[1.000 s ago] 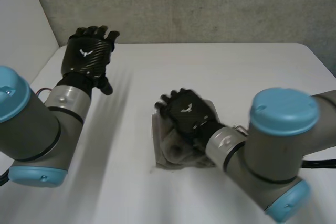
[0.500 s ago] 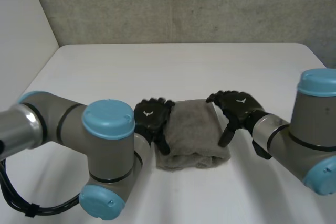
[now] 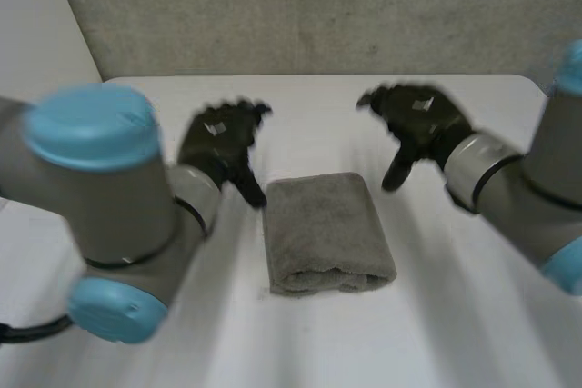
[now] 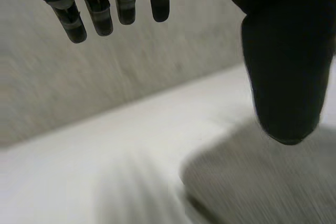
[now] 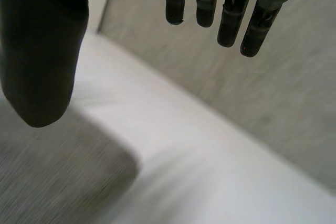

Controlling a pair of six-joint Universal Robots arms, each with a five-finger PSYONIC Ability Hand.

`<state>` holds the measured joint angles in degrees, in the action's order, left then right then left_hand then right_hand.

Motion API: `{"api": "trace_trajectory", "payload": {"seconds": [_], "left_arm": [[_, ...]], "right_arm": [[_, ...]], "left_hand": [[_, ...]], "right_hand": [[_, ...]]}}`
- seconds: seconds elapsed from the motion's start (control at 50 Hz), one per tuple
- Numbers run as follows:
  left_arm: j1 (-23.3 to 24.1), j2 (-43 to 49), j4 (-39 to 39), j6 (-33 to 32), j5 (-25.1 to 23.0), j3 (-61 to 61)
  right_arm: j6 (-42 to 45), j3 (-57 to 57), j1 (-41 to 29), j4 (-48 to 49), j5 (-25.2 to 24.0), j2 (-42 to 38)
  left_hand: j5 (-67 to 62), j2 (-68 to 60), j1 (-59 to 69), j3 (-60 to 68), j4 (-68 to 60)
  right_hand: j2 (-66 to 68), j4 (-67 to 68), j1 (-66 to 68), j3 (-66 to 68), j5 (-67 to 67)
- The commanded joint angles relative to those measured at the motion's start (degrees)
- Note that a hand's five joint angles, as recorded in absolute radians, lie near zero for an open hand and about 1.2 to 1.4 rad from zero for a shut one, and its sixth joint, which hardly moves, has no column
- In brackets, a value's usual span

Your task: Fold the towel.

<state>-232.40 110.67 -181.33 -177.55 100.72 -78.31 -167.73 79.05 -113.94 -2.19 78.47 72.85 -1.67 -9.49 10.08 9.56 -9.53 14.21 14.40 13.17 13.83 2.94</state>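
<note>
A grey towel (image 3: 326, 232) lies folded into a thick rectangle in the middle of the white table (image 3: 300, 115), its rolled fold edge toward me. My left hand (image 3: 221, 140) hovers above the table just off the towel's far left corner, fingers relaxed and empty. My right hand (image 3: 414, 122) hangs off the towel's far right corner, also open and holding nothing. In the left wrist view the thumb (image 4: 286, 66) hangs over a corner of the towel (image 4: 262, 182). In the right wrist view the thumb (image 5: 42, 51) is above the towel (image 5: 58, 177), fingers (image 5: 231, 9) straight.
A grey concrete wall (image 3: 318, 6) stands behind the table's far edge. A white panel (image 3: 36, 34) rises at the far left. Bare tabletop surrounds the towel on every side.
Both hands have lifted off the towel's sides and moved up and away toward the far side. The folded towel stays where it lay.
</note>
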Motion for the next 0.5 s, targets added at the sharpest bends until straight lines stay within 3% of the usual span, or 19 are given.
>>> {"api": "trace_trajectory", "payload": {"seconds": [0.02,0.06,0.16,0.5], "left_arm": [[-6.31,-10.38,2.3,-0.07,0.09,2.55],[-10.33,-14.06,3.79,-0.34,-0.26,3.69],[-14.57,-15.92,5.81,-1.65,-0.44,4.83],[-13.78,-17.24,6.34,-1.83,-0.44,3.08]], "right_arm": [[-2.33,-1.44,2.4,0.08,8.63,7.04],[-2.25,-2.93,4.16,-0.97,12.39,8.09],[-2.33,-5.22,4.16,-5.01,13.99,8.01],[-2.16,-4.69,3.63,-5.99,13.29,8.18]], "left_hand": [[1.62,-0.56,-0.03,0.49,-0.52],[0.96,-1.23,0.63,1.16,-1.18],[0.62,-1.57,0.98,1.5,-1.52],[1.62,-0.56,-0.03,0.49,-0.52]], "right_hand": [[-4.21,-4.4,-3.17,-3.83,-2.94],[-4.21,-4.4,-3.17,-3.83,-2.94],[-4.21,-4.4,-3.17,-3.83,-2.94],[-4.21,-4.4,-3.17,-3.83,-2.94]]}}
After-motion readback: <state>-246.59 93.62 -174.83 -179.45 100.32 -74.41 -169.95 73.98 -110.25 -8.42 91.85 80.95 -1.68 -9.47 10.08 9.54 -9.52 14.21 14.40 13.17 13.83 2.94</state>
